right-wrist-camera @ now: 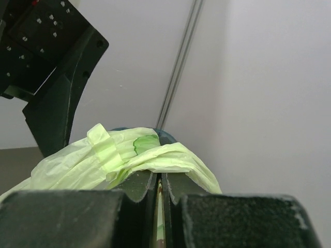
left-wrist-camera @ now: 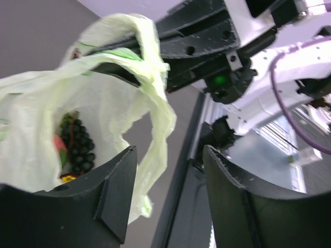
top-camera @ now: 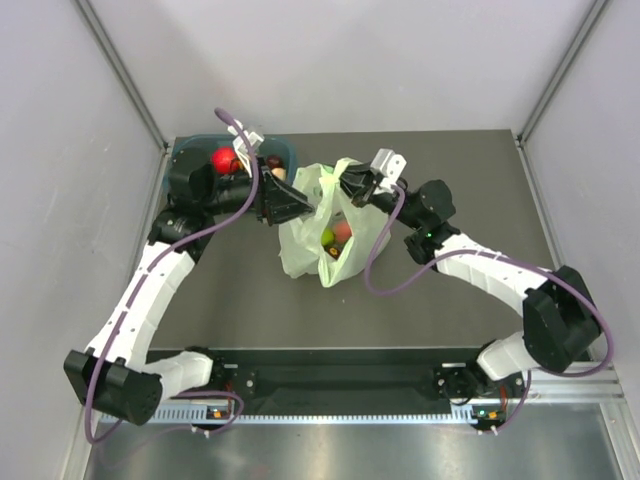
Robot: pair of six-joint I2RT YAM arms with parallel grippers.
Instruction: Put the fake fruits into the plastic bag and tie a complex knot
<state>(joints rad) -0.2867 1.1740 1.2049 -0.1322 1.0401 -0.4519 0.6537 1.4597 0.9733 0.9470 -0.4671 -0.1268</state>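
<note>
The pale green plastic bag [top-camera: 322,228] stands open at the table's middle, with a green apple [top-camera: 327,238] and a red fruit [top-camera: 343,231] inside. My right gripper [top-camera: 349,180] is shut on the bag's upper edge; the right wrist view shows its jaws [right-wrist-camera: 159,178] pinching the plastic [right-wrist-camera: 129,155]. My left gripper [top-camera: 303,207] is open beside the bag's left side. In the left wrist view its jaws [left-wrist-camera: 169,152] stand wide apart and hold nothing. A handle strip [left-wrist-camera: 158,103] hangs beyond them. Dark grapes [left-wrist-camera: 78,147] and a red fruit [left-wrist-camera: 58,147] lie inside the bag [left-wrist-camera: 103,98].
A teal tub [top-camera: 192,150] stands at the back left behind the left arm, holding a red apple [top-camera: 225,160] and another fruit [top-camera: 278,172]. Grey walls close in the table's left, back and right sides.
</note>
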